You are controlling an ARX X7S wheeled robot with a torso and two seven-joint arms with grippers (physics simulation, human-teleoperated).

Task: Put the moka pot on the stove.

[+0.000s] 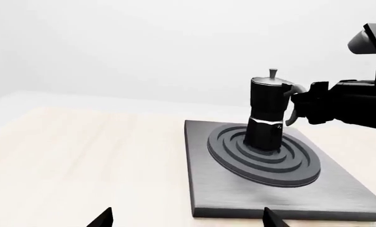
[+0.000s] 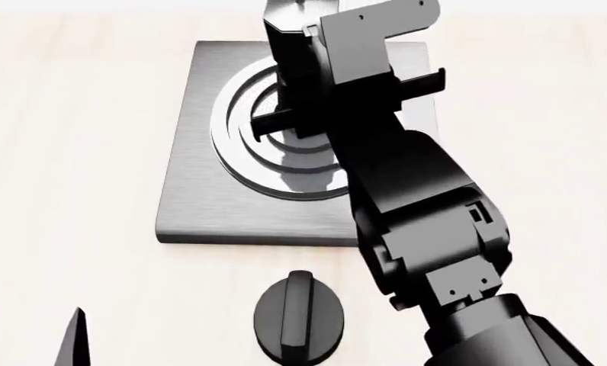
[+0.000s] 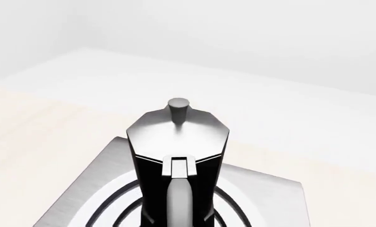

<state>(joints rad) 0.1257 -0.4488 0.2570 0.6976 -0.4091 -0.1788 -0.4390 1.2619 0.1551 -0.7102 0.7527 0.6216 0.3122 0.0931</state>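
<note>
The black faceted moka pot [image 1: 267, 109] stands upright at the centre of the stove's burner rings, its silver lid and knob [image 3: 177, 135] on top. The stove [image 1: 238, 194] is a flat grey plate lying on the pale wooden table. My right gripper [image 1: 299, 100] reaches in from the side and is shut on the pot's black handle. In the head view my right arm hides most of the moka pot [image 2: 283, 53] and part of the stove [image 2: 197, 198]. My left gripper [image 1: 188, 220] hangs open and holds nothing, short of the stove's near edge.
A round black dial knob [image 2: 301, 316] sits on the table in front of the stove. One left fingertip [image 2: 77, 343] shows low at the head view's left. Pale wood [image 2: 69, 152] lies to the left of the stove.
</note>
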